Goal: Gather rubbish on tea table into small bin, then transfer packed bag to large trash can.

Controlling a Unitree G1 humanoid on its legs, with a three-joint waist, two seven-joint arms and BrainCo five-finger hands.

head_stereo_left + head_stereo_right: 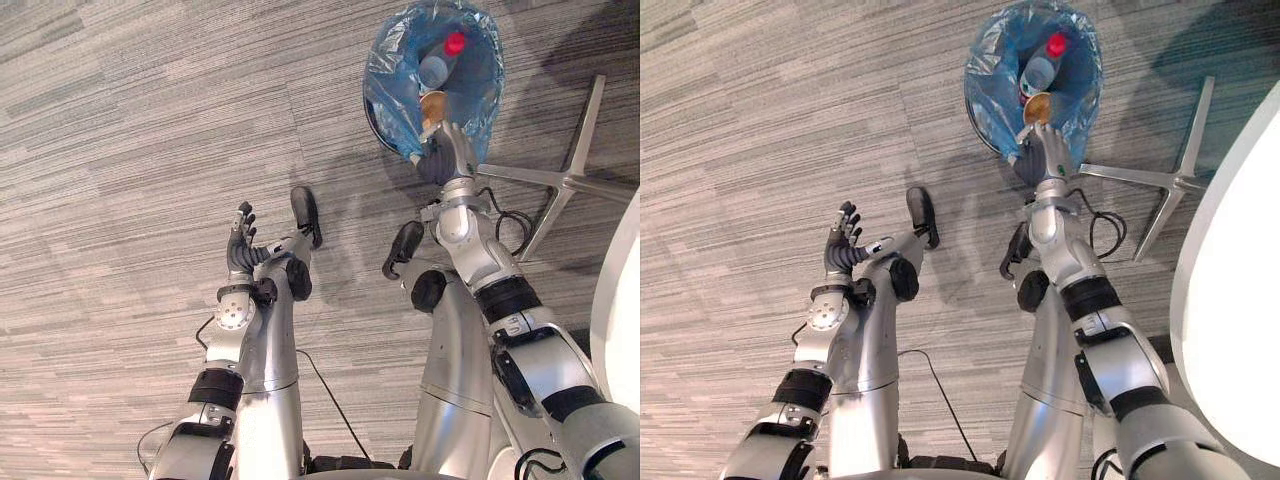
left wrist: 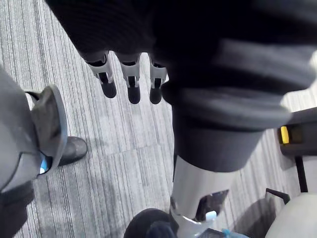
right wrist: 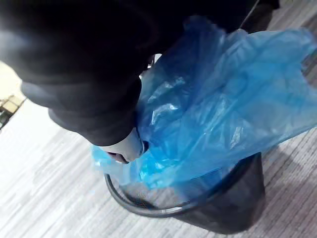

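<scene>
Standing on the grey striped carpet (image 1: 120,150), the small black bin (image 3: 233,208) is far out in front of the robot, on its right side. 1 blue bag (image 1: 385,70) lines it. The mouth of the bag is open wide, and the plastic spills over the rim and puffs up above it. Inside the bag lie 1 clear bottle (image 1: 434,70) with a red cap and, just beside it, 1 round tan thing (image 1: 433,106) that I cannot name.

The right hand (image 1: 441,152) reaches to the near edge of the bin and touches the bag there, where the plastic is bunched. Whether this hand grips the bag or only rests against it, I cannot tell. The left hand (image 1: 240,248) hangs over bare carpet, well apart from the bin, wide and relaxed, holding nothing. In its wrist view the fingers (image 2: 132,87) point out straight in a row.

To the left of the bin the carpet is open room. To the right, the silver legs of a table base (image 1: 565,180) lie on the floor near the bin, and 1 leg points toward the right wrist. Further right and nearer to the robot, the curved edge of the white table (image 1: 1230,300) comes in.
</scene>
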